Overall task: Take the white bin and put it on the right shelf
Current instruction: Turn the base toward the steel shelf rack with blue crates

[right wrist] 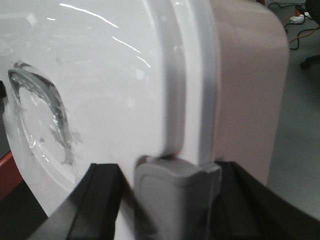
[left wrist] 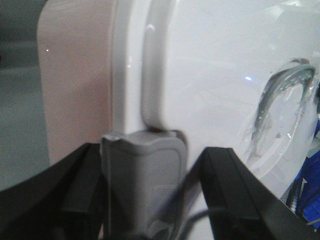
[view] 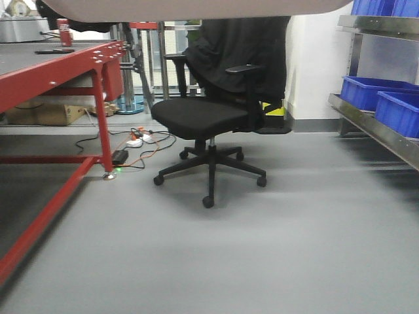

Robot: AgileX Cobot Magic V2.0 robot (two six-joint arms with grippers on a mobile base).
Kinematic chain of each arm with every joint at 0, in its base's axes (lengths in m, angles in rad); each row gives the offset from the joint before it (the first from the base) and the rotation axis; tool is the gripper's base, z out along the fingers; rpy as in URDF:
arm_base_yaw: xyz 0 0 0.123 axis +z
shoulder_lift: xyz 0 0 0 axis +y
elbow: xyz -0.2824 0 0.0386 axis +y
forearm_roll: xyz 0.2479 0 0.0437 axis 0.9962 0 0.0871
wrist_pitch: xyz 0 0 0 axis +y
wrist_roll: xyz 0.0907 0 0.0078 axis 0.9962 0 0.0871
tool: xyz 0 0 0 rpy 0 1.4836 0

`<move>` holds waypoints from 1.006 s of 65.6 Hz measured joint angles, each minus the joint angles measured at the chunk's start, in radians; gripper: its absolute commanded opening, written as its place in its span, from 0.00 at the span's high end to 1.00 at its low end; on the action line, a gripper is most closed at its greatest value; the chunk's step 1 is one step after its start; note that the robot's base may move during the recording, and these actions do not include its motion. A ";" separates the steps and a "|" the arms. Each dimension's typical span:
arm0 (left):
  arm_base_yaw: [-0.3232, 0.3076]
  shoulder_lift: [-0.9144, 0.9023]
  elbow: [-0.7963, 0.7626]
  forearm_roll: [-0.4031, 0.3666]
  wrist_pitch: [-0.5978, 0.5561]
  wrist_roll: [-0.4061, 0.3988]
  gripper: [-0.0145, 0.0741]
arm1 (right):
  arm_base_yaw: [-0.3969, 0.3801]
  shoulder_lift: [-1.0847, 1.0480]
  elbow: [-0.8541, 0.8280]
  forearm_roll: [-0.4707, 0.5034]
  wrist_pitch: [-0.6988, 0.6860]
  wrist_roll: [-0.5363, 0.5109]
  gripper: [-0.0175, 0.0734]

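White bin (view: 196, 8) carried aloft, one gripper at each end.
Front view, facing the black office chair (view: 209, 118): red-framed table (view: 39, 78) to its left, with a tangle of cables (view: 141, 140) on the grey floor between the two. The bin's pale underside crosses the top edge above the chair. Right of the chair stands the right shelf (view: 373, 127), its steel rail carrying blue bins (view: 380, 91), and the white bin is not on it. Left gripper (left wrist: 150, 150): black fingers (left wrist: 75, 190) closed in on a grey latch (left wrist: 142, 175) at the rim of the glossy lid, pinching it. Right gripper (right wrist: 167, 170): same hold, fingers tight either side of the grey latch at the other end, pinkish side wall just beyond.
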 measured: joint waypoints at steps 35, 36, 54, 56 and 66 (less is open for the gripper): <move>0.000 0.000 0.000 0.000 0.000 0.000 0.58 | 0.000 0.000 0.000 0.000 0.000 0.000 0.38; 0.000 0.000 0.000 0.000 0.000 0.000 0.58 | 0.000 0.000 0.000 0.000 0.000 0.000 0.38; 0.000 0.000 0.000 0.000 0.000 0.000 0.58 | 0.000 0.000 0.000 0.000 0.000 0.000 0.38; 0.000 0.000 0.000 0.000 0.000 0.000 0.58 | 0.000 0.000 0.000 0.000 0.000 0.000 0.38; 0.000 0.000 0.000 0.000 0.000 0.000 0.58 | 0.000 0.000 0.000 0.000 0.000 0.000 0.38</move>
